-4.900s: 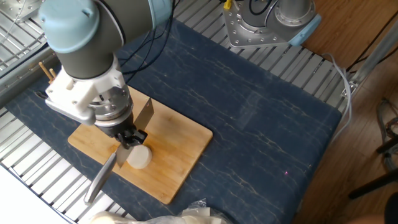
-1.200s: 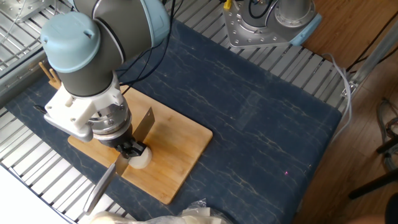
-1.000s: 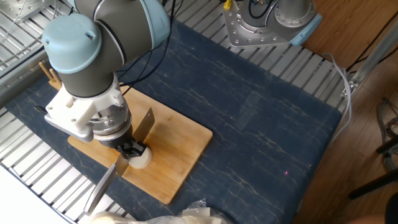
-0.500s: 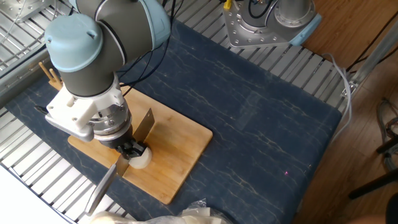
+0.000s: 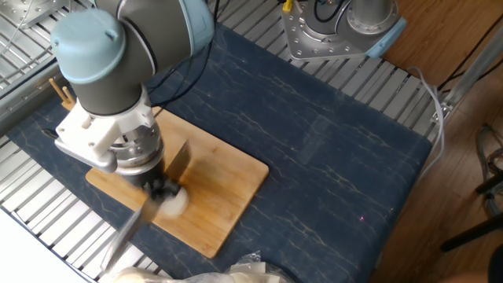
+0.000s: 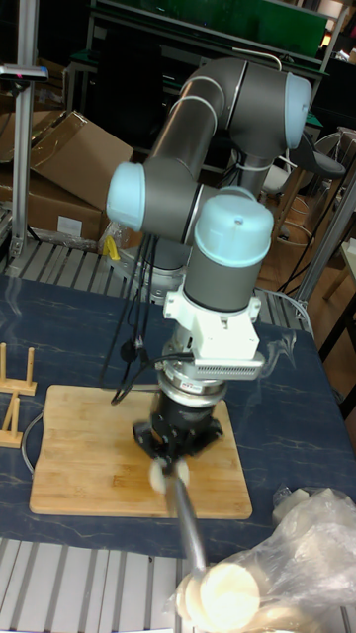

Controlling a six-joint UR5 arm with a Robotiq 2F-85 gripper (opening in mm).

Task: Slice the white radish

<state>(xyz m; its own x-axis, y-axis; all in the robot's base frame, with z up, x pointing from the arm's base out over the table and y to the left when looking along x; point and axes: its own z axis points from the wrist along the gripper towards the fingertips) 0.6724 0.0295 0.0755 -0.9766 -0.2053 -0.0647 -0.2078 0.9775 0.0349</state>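
The white radish (image 5: 174,202) lies near the front edge of the wooden cutting board (image 5: 228,177) on the worktop, directly under the end effector (image 5: 161,189), which is clamped on a knife (image 5: 126,228) whose handle slants toward the camera. Both are motion-blurred (a cut seems underway), so I cannot tell whether any slice has come free; most slicing probably remains.

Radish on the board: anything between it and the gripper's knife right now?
Nothing visible. The gripper holds the knife right at the white radish on the cutting board. That spot is motion-blurred, so blade contact can't be confirmed.
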